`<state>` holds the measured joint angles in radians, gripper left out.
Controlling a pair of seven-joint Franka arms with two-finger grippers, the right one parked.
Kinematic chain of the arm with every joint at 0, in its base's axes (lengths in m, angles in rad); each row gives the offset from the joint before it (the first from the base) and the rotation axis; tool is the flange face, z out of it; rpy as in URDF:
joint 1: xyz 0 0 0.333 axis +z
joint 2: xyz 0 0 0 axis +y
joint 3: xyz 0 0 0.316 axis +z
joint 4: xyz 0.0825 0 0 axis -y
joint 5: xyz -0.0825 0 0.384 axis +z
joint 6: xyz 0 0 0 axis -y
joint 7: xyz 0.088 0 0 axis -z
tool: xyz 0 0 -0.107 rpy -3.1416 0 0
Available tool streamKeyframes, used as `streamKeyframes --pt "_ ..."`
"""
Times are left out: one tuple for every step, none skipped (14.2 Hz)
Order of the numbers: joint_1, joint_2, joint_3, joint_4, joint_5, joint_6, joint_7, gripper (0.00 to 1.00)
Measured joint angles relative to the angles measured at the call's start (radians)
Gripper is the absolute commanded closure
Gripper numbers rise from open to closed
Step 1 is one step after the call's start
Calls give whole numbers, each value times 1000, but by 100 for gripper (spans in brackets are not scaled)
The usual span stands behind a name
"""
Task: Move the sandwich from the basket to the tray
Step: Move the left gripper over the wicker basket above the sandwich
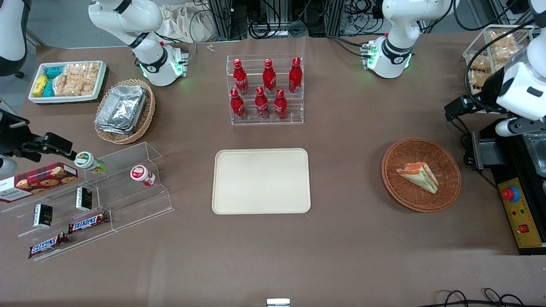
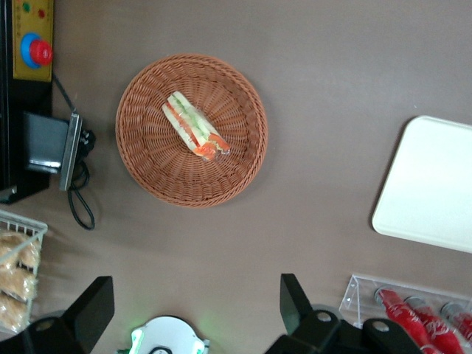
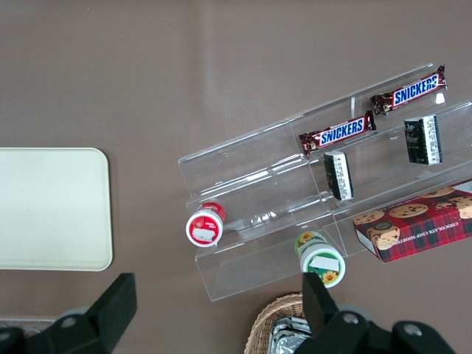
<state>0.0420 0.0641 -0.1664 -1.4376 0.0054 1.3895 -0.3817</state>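
Front view: the sandwich lies on its side in the basket, toward the working arm's end of the table. The tray sits mid-table, bare, well apart from the basket. The gripper hangs high near the working arm's table edge, farther from the camera than the basket and not over it. Nearer the arm bases, a clear rack holds 6 red bottles.

Left wrist view: the basket shows whole, with the sandwich near its middle — 1 wedge, green and orange-red layers facing up, long edge running diagonally. The 2 fingers stand spread wide with nothing between them, high above the table and off to the side of the basket. A corner of the tray and the end of the bottle rack show too. A yellow control box with a red button sits beside the basket.

Right wrist view: only a large part of the tray, and a stepped clear shelf of snack bars and small jars — nothing of the task's pickup.

Step, as I judge it: the very start, approach not yet made. Next move calls for bringing the claw over the basket's centre, turning it so the fingers straddle the wedge across its short thickness, then descending without catching the woven rim.
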Motion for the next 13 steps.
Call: streamKeyframes --pt "0 2 15 -8 2 7 -24 0" --pt "1 2 36 -15 2 11 -36 0" --pt "1 2 63 -25 3 19 -43 0" --pt "2 3 94 -42 3 40 -46 0" --pt "3 2 124 -66 3 70 -46 0" --pt "5 2 150 -103 3 111 -46 0" --pt "6 1 165 -148 3 157 -46 0" --pt "6 2 173 -197 3 202 -53 0" --pt "5 4 173 -247 3 249 -71 0" --pt "4 7 172 -299 3 302 -96 0" --pt "2 11 169 -350 3 355 -122 0" --pt "-1 17 166 -400 3 409 -146 0" --pt "-3 26 163 -442 3 458 -167 0"
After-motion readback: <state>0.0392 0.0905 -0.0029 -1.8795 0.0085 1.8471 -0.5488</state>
